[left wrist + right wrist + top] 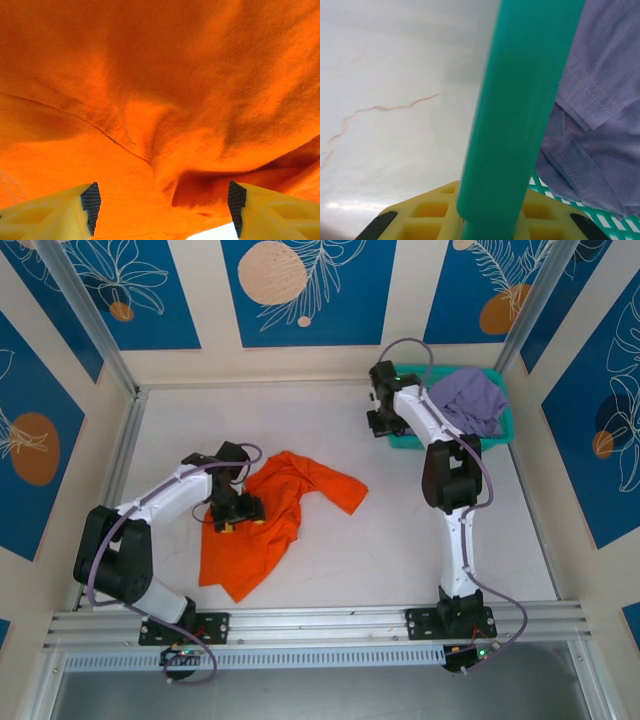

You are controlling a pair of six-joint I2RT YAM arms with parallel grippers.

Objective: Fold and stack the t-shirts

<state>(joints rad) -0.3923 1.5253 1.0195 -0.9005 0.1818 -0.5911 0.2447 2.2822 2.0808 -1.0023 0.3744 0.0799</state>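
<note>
Left hand (232, 520) sat low on the orange shirt (255, 550), near its left edge, with its yellow fingers (50, 217) standing apart and clamped on nothing. In the wrist view a soft bulge of the orange cloth rose in the gap between the dark pads (91, 202), and a seam ran slantwise across the cloth beyond. That shirt lay crumpled on the left-centre of the counter (400, 540), its body reaching toward the near edge and one sleeve thrown out to the right. Right hand (382, 423) was well apart from it, at the far right, closed on the left rim of the basket (506, 430). In its wrist view the teal rim (520, 110) rose straight up out of the yellow fingers, which sat tight on either side of it. The purple shirt (470, 400) lay heaped in the basket, just beside that hand, with its hem and stitching close against the rim and mesh showing beneath it. The basket stood in the far right corner of the counter, against the back wall panels.
</note>
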